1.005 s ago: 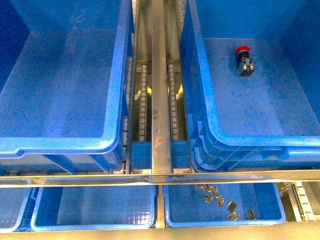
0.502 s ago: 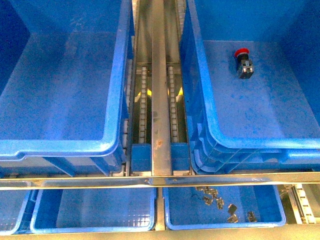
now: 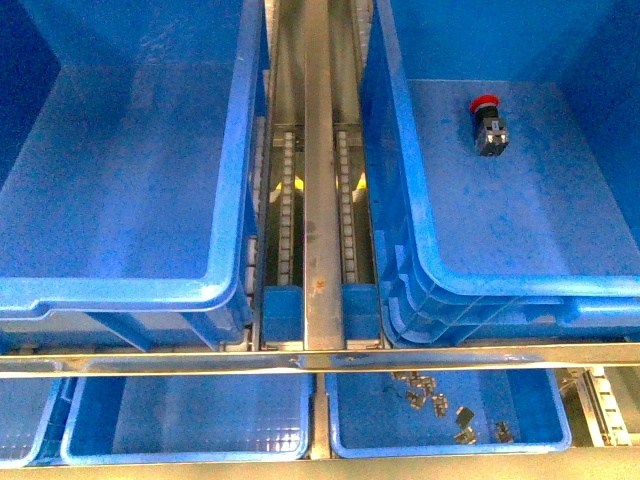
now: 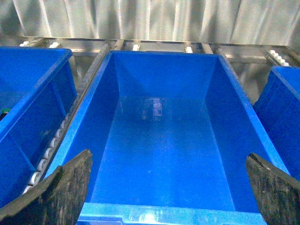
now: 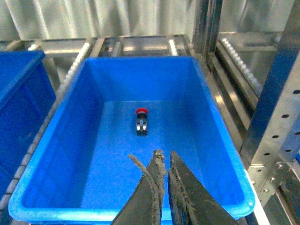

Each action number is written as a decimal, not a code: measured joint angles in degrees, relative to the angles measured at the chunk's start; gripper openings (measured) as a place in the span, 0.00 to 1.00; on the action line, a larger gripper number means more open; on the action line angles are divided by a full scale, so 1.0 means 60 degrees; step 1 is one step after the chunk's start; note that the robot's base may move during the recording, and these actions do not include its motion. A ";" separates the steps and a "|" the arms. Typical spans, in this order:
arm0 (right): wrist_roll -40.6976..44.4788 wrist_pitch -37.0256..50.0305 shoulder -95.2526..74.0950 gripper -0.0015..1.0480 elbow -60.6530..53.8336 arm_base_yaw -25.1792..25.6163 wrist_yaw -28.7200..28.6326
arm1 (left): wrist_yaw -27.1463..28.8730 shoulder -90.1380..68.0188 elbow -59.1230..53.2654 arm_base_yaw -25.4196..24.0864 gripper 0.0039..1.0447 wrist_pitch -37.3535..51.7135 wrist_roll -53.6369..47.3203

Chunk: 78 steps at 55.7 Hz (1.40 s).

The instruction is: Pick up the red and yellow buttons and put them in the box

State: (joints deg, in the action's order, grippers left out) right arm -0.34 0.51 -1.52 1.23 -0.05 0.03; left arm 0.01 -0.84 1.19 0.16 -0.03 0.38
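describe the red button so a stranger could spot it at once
Right of the central metal roller track stands a large blue crate. On its floor, toward the far wall, lies the red button, the only thing inside. Its red cap and black blocky body set it apart from the small grey clips in the shallow tray nearer the robot.

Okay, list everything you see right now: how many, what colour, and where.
Big crates: two, blue, side by side; left crate empty, right crate holding the button.
Button: one, red cap, black body, on the right crate's floor, far end.
Roller rail: one, metal, between the crates.
Small trays: two fully seen, blue, nearest row; left tray looks empty, right tray holds clips.
Clips: several, silver, in the right tray.
Left gripper: open, above the left crate.
Right gripper: shut, holding nothing, above the right crate.
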 joint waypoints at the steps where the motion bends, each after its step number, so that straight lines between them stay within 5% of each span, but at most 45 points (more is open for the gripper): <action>1: 0.0000 -0.0025 0.0080 0.04 0.0000 0.0004 0.0000 | 0.0000 0.0000 0.0000 0.0000 0.93 0.0000 -0.0004; 10: 0.0022 -0.0069 0.0189 0.06 0.0000 0.0004 0.0000 | -0.0004 0.0000 0.0000 0.0000 0.93 0.0000 -0.0007; 36: 0.0011 -0.0073 0.0204 0.95 0.0000 -0.0004 0.0036 | -0.0022 0.0000 0.0000 -0.0007 0.93 0.0004 -0.0007; 78: 0.0022 -0.0095 0.0219 0.94 0.0000 -0.0004 0.0015 | 0.0000 0.0000 0.0000 -0.0015 0.93 0.0000 -0.0022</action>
State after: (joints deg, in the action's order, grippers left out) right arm -0.21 -0.05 -0.21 1.23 -0.08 0.12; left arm 0.01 -0.84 1.19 0.08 -0.03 0.25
